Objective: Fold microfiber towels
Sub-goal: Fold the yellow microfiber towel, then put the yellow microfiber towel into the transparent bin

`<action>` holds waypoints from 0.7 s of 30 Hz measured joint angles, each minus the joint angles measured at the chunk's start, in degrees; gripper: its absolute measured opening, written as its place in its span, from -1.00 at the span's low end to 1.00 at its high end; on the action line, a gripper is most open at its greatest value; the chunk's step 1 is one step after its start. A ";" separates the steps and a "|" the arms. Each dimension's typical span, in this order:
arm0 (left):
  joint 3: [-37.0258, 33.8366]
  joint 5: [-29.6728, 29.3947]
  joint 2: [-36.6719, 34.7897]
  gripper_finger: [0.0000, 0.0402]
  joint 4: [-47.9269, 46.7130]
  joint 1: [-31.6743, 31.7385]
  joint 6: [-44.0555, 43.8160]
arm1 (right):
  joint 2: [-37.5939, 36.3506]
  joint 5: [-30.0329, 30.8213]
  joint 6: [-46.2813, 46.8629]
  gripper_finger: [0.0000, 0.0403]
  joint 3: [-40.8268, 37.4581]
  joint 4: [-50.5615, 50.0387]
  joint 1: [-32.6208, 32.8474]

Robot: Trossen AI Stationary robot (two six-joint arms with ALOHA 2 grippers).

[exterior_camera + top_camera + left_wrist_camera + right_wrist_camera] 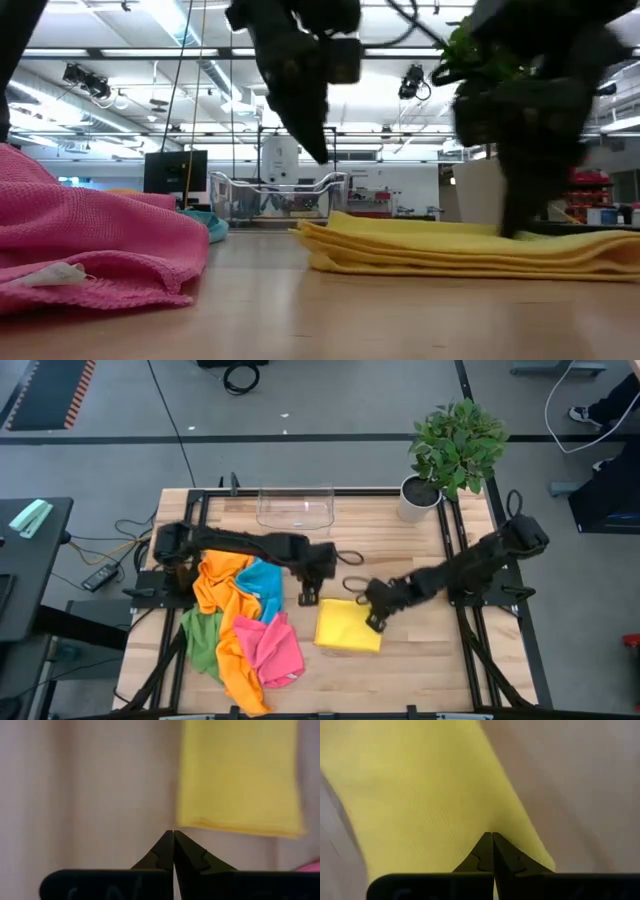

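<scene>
A yellow microfiber towel lies folded in several layers flat on the wooden table, also seen in the low view. My right gripper is shut, its tips down on the towel's right part. My left gripper is shut on nothing and hangs above the table, just beyond the towel's far left corner. Orange, blue, green and pink towels lie heaped together at the table's left. My right gripper sets its shut fingertips on the top layer of the folded yellow towel, near its right edge. The fingers come slanting down from the table's right side. The towel lies flat on the table under them.
A clear plastic tray stands at the table's far edge, and a potted plant at the far right corner. Bare wood shows to the right of the yellow towel and along the near edge.
</scene>
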 joint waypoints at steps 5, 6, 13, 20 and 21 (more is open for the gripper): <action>-0.81 -3.62 -6.76 -0.97 -2.00 3.93 -1.73 | -1.69 -6.47 -14.54 -1.00 0.02 -0.25 -14.67; -2.24 -3.73 -8.32 -0.97 -0.88 4.80 -2.80 | -2.10 -7.67 -17.15 -1.00 0.03 -0.32 -17.73; -20.02 -1.82 -19.73 -0.96 14.58 6.64 -16.97 | -7.42 -19.16 -24.11 -1.00 1.17 -2.98 -32.32; -37.35 0.78 -23.72 -0.81 47.11 0.64 -38.27 | -16.00 -19.21 -19.79 -0.97 0.76 -13.42 -26.91; -38.73 0.56 -23.20 -0.75 50.64 -0.41 -41.07 | -16.88 -18.41 -18.27 -0.94 0.62 -14.53 -25.90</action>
